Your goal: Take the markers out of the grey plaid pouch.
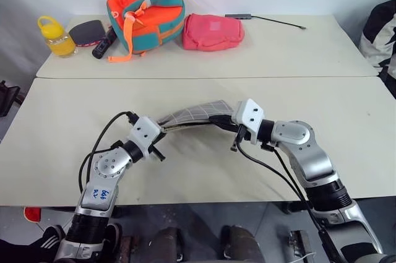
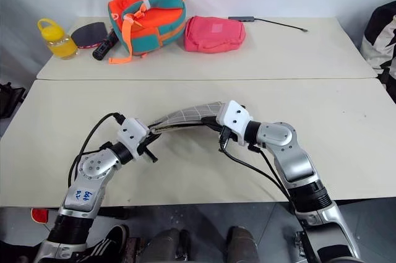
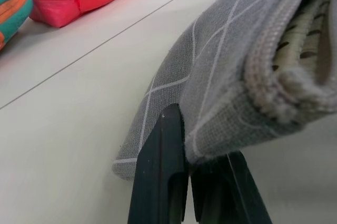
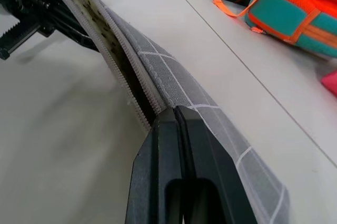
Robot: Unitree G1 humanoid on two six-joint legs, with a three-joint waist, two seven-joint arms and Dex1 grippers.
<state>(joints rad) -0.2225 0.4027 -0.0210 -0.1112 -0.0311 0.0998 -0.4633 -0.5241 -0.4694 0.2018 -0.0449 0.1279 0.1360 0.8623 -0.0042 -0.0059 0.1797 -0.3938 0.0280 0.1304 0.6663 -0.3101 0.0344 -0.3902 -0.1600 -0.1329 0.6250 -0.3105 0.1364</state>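
Grey plaid pouch (image 1: 197, 114), white grid lines, hangs as a shallow arch betw. your two pincers, clear of the near cream table (image 1: 55, 127). Left gripper (image 3: 187, 145): fingers shut on one end of the pouch, fabric pinched at the corner; zipper edge and brownish lining show just past the tips. Right gripper (image 4: 176, 116): fingers closed tight on the opposite end, at the zipper seam. In the right wrist view you see the mouth slightly parted along its length, running from the right pincer to the left one. Marker: cannot tell, nothing visible through the slit.

Well beyond both pincers, on the far table (image 1: 309, 52): orange-teal backpack (image 1: 147, 17); pink pouch (image 1: 211, 31) just beside it, on the right-gripper side; black paddle (image 1: 93, 34) and yellow bottle (image 1: 55, 37) on the left-gripper side; thin dark cable (image 1: 272, 20) past the pink pouch.
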